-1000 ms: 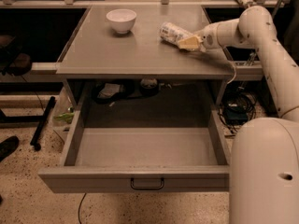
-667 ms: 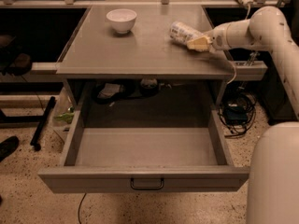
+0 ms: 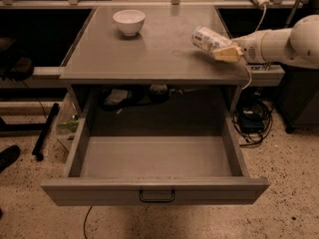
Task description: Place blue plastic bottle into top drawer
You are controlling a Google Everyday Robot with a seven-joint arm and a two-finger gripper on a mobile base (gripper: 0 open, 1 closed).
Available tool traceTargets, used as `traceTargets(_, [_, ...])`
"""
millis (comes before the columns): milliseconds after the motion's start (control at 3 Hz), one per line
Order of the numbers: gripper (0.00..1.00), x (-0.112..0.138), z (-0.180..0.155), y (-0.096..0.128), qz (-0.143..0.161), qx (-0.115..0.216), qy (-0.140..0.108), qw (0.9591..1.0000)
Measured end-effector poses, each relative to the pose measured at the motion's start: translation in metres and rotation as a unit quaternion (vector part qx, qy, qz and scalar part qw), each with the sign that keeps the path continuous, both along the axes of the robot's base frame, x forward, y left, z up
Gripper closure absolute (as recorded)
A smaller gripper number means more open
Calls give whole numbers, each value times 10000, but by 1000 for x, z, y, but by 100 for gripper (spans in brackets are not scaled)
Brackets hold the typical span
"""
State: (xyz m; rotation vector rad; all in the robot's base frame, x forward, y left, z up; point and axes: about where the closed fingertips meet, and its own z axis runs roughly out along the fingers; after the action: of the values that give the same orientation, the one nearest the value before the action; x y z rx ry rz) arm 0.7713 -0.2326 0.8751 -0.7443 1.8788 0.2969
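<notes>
The blue plastic bottle [image 3: 209,38], clear with a white patterned label, is held tilted just above the right part of the grey tabletop [image 3: 149,49]. My gripper [image 3: 225,53] is shut on its lower end, reaching in from the right on the white arm [image 3: 279,45]. The top drawer [image 3: 157,163] is pulled fully open below the table front, empty but for a few things at its back, with its dark loop handle [image 3: 157,197] at the centre of the front panel.
A white bowl [image 3: 129,22] stands at the back left of the tabletop. Cables and clutter lie under the table in the back of the drawer [image 3: 129,94]. A power strip and cables [image 3: 251,121] lie on the floor at right. Dark shelving runs along both sides.
The gripper with the bottle has lifted off the tabletop and drawn to the right. The arm has pulled back out of the lower right of the view.
</notes>
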Motion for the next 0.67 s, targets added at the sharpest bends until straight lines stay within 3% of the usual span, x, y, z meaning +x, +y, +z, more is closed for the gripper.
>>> traceTargets(667, [100,-69,9,3,549,-86,-346,9979])
